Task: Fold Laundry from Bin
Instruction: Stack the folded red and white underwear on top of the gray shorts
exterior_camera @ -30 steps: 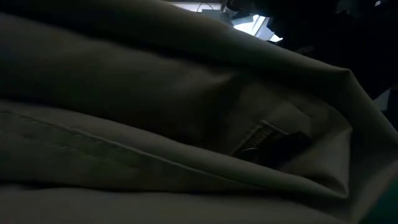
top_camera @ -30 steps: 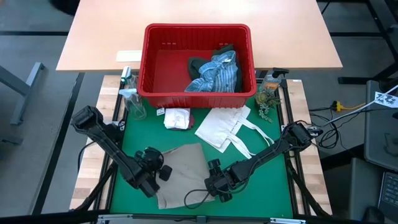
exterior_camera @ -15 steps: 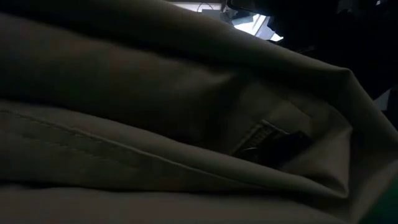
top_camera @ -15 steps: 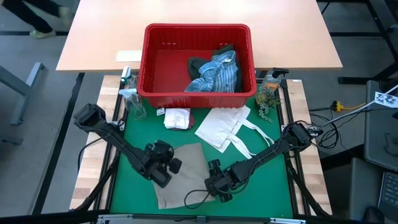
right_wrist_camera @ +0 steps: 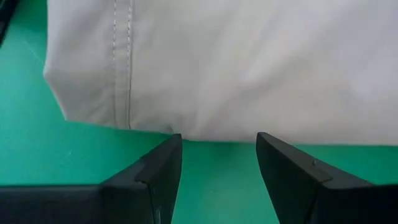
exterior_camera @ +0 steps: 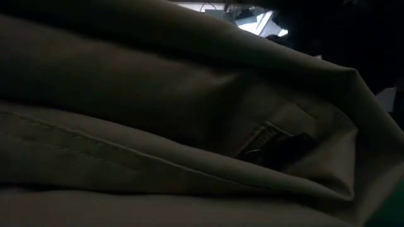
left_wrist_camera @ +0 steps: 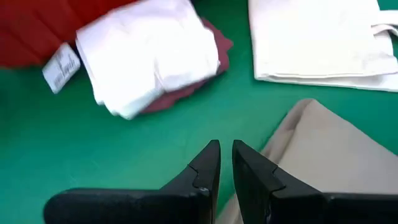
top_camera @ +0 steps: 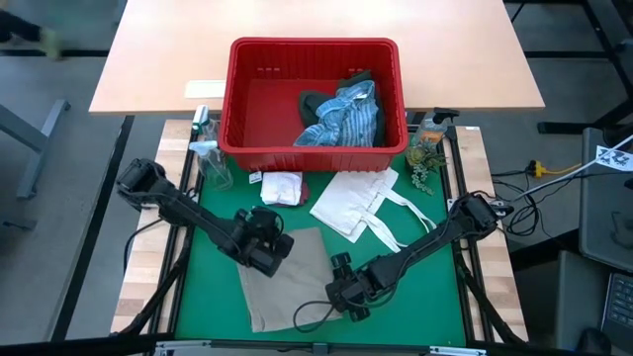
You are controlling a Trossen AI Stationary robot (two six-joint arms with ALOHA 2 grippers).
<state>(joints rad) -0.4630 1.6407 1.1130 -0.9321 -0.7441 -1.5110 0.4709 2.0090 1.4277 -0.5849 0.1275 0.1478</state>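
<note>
Green matting covers the counter on which the laundry is spread, with a pale wooden table beyond it. Tan garment lies flat at the mat's centre and fills the low view as dark folds. Left gripper sits at the garment's far left corner; in the left wrist view its fingers are nearly pressed together over bare mat, pinching nothing, the tan edge just beside them. Right gripper rests at the garment's right edge; in the right wrist view its fingers are spread wide, the stitched tan hem just ahead and not between them. Small white cloth, lying on a small maroon cloth, sits between the left gripper and the bin. Inside the bin lie the blue-white striped shirt and a dark green garment. White tote bag lies near the right gripper.
</note>
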